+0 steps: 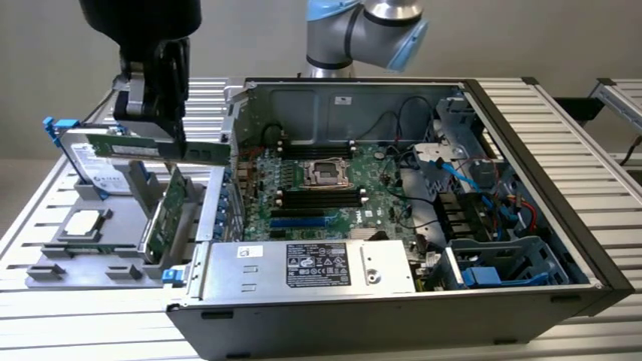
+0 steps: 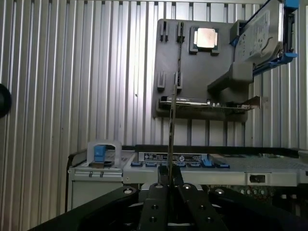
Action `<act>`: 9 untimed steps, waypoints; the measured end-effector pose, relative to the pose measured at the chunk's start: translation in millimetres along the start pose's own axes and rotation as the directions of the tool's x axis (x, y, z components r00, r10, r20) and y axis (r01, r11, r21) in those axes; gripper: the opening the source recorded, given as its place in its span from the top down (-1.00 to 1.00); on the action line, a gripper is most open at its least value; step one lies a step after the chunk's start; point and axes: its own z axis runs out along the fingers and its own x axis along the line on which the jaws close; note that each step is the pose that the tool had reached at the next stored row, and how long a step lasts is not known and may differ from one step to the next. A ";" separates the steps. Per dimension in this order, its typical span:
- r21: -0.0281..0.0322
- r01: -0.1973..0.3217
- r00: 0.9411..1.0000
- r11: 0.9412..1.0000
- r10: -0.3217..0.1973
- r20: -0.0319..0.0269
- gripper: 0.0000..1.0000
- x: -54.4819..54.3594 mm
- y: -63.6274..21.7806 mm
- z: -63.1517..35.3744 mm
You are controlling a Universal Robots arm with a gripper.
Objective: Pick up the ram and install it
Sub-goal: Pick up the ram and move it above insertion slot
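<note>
The ribbed metal worktop carries a big open black desktop computer case, with a grey plastic parts holder parked next to it on the exterior view's left. The black two-finger hand is up over that holder, fingers squeezed nearly together, pinching the long thin green ram stick from above. The stick hangs level in the air, clear of the holder, one end just beside the case's side wall, above a wider green card standing in the holder.

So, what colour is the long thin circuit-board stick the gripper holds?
Green stick, clearest in exterior view.
</note>
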 end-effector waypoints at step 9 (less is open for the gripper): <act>0.000 0.000 1.000 1.000 0.000 0.000 0.73 -3.3 -35.8 -28.6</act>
